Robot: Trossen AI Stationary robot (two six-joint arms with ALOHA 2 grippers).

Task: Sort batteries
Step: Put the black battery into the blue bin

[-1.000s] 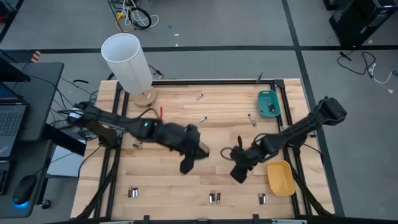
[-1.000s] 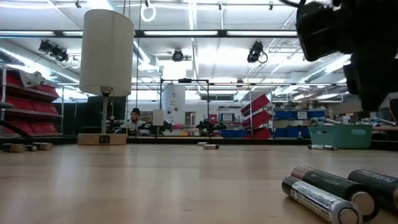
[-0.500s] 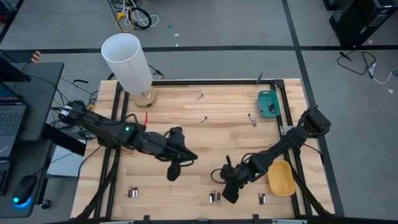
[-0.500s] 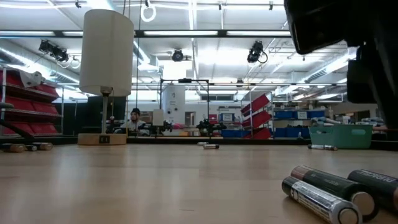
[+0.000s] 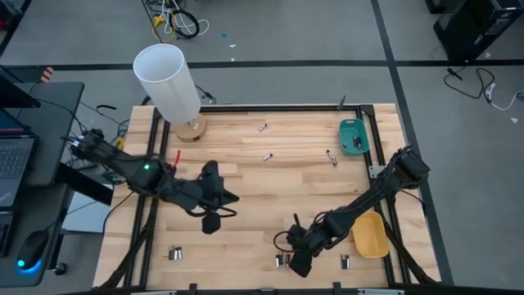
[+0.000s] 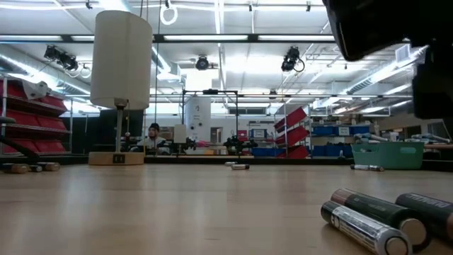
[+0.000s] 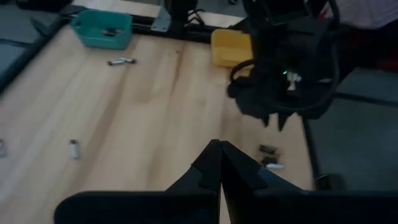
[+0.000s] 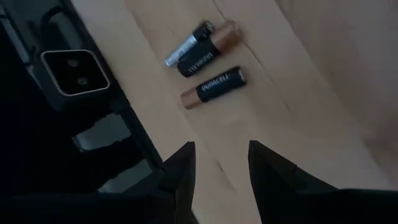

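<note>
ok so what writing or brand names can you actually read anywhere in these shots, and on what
"DURACELL" – on the lone black and copper battery in the right wrist view.
"DURACELL" – on the black and copper battery just past it, lying against a silver battery.
Print on the batteries in the low view: too blurred to read.
Nothing else is readable.

You can read "DURACELL" in pale letters along the dark body of the single battery lying on the desk in the right wrist view. The same brand name runs along the black-and-copper cell just beside it, though those letters are harder to make out.
</note>
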